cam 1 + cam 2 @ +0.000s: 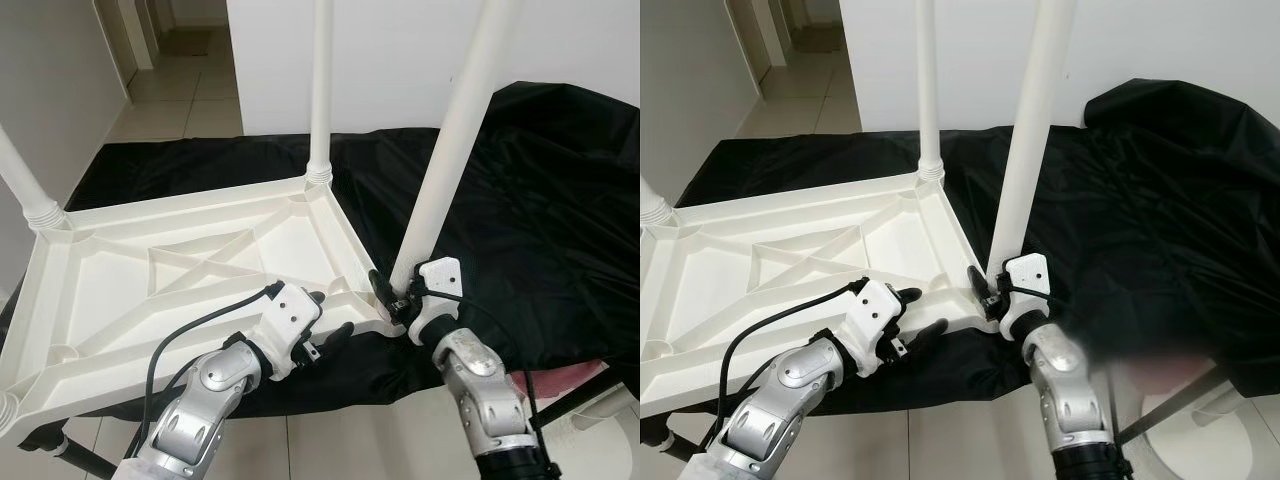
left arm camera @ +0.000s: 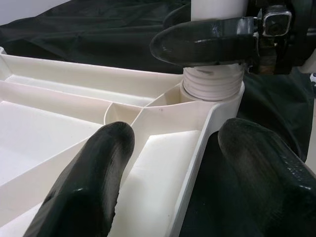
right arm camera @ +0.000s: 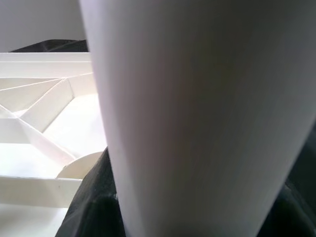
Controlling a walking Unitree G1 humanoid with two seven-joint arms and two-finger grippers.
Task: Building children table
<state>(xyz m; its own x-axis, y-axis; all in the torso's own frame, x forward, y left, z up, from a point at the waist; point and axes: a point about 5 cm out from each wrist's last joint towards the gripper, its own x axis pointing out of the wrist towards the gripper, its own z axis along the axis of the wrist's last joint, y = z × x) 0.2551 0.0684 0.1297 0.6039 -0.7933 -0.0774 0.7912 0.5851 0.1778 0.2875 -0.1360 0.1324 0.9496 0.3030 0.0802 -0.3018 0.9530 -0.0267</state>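
In the left eye view a white tabletop (image 1: 190, 270) lies upside down on a worktop draped in black cloth (image 1: 540, 200), ribs facing up, filling the frame from 9 to 6 o'clock. One leg (image 1: 320, 90) stands in the far corner at 12 o'clock, another (image 1: 22, 180) in the corner at 9 o'clock. A third leg (image 1: 455, 140) rises tilted from the near corner toward 1 o'clock; the right pincer (image 1: 392, 296) is clenched round its base. The left pincer (image 1: 333, 318), fingers spread, straddles the near rim at 6 o'clock. The right eye view shows the same layout. In the left wrist view the two black fingers (image 2: 94, 177) sit apart, one inside the rim, one outside over the cloth, and ahead the threaded leg end meets its socket (image 2: 213, 88). In the right wrist view the leg (image 3: 197, 113) is close up, blurred, with the tabletop ribs behind it.
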